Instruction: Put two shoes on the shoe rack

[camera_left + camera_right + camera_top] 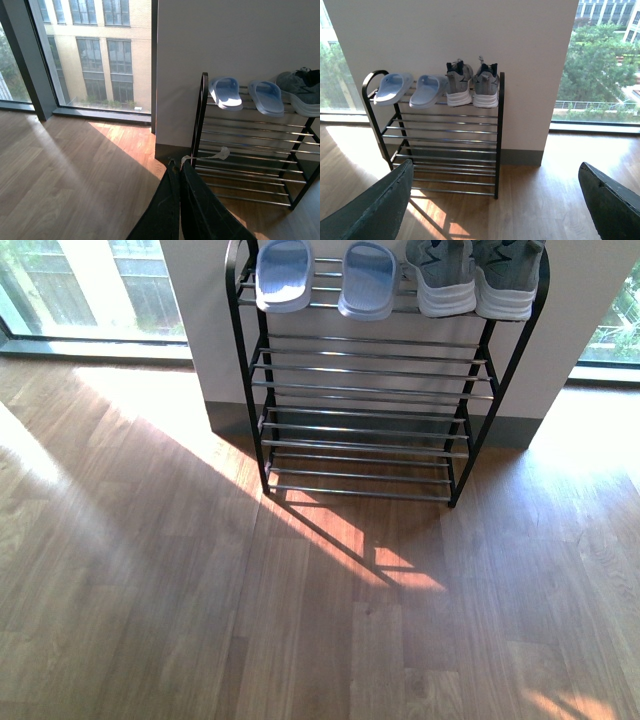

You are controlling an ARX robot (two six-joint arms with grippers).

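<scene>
Front view crops the grey sneakers atop the shoe rack; left claw closed, right claw spread wide.

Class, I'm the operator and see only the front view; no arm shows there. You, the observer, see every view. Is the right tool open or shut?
Observer: Open. In the right wrist view the right tool has its fingers wide apart, holding nothing.
Operator: And the left one?
Observer: The left tool is shut, fingers together, holding a thin whitish scrap.
Operator: My view cuts off the grey sneakers. Are they fully on?
Observer: Yes; they stand upright and whole on the shoe rack's top tier, heels outward, beside the blue slides.
</scene>
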